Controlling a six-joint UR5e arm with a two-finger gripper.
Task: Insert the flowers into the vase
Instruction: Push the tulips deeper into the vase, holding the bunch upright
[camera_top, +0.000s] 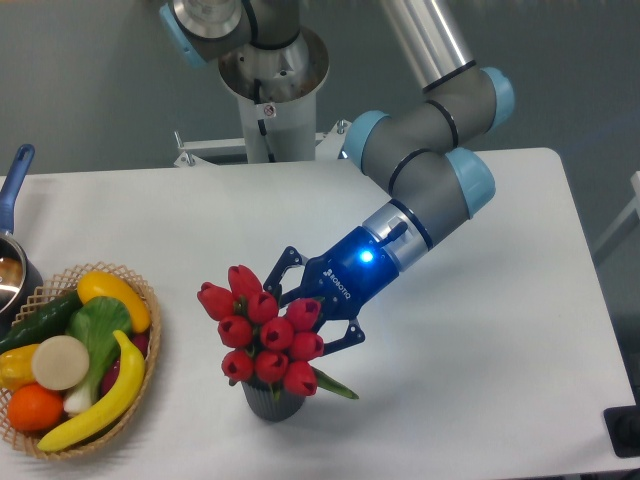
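The arm (430, 170) reaches down from the upper middle toward the front of the white table (500, 330), its blue-lit wrist slanting to the lower left. The gripper (303, 312) sits right behind the flowers (262, 335), with dark fingers (283, 268) spread apart above and below the bunch. The red buds hide the fingertips, so it cannot be told whether they are grasping the stems or have let go.

The flowers are at the vase (272, 401): the buds crowd directly over its mouth and cover most of the rim, leaving only the lower ribbed wall in view. The bunch leans to the upper left, and a green leaf (333, 384) sticks out to the right, just past the vase's side.

The vase stands near the table's front edge, with only a narrow strip of white between its base and that edge. To its left, apart from it, a wicker basket (140, 400) holds fruit and vegetables, among them a banana (105, 400) along its right rim, and rests on the table. A bare band of table separates basket and vase. A pot with a blue handle (14, 190) is cut off by the left border.

Right of the vase, the table lies open to its right edge; behind the gripper, open surface runs back to the table's back edge
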